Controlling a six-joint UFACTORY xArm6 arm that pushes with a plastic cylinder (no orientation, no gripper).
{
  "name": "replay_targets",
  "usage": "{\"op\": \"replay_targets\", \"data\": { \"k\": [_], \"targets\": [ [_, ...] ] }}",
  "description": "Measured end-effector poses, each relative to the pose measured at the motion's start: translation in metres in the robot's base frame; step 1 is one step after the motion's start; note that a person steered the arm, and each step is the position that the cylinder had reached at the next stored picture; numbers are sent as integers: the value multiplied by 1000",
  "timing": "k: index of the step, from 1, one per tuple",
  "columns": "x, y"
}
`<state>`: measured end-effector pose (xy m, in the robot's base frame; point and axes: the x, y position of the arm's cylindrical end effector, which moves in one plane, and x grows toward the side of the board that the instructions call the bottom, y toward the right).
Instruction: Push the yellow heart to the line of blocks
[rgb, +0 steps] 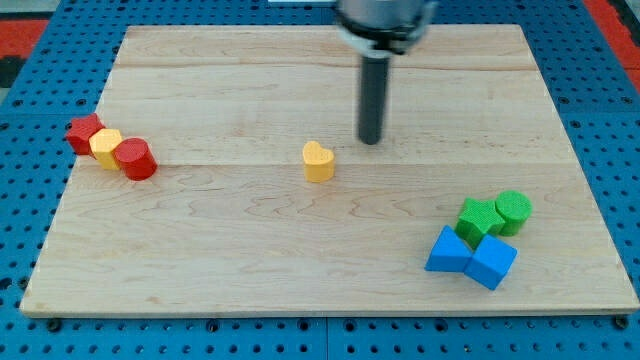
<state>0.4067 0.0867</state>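
Note:
The yellow heart (318, 160) lies near the middle of the wooden board. My tip (370, 139) stands just to the heart's right and slightly toward the view's top, a small gap apart from it. At the view's left edge of the board three blocks form a short slanting line: a red star (85, 132), a yellow block (106, 147) and a red cylinder (135, 160), touching each other.
At the view's lower right sit a green star (478, 219), a green cylinder (514, 211), a blue triangle (448, 251) and a blue cube (492, 262), clustered together. The board (200, 260) rests on a blue pegboard surface.

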Motion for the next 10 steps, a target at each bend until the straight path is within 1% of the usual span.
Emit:
{"op": "replay_targets", "data": {
  "k": [1, 2, 3, 4, 5, 6, 7, 8, 9, 10],
  "targets": [
    [31, -38],
    [33, -99],
    [62, -53],
    [57, -100],
    [20, -169],
    [4, -220],
    [10, -163],
    [34, -185],
    [34, -243],
    [31, -237]
  ]
}}
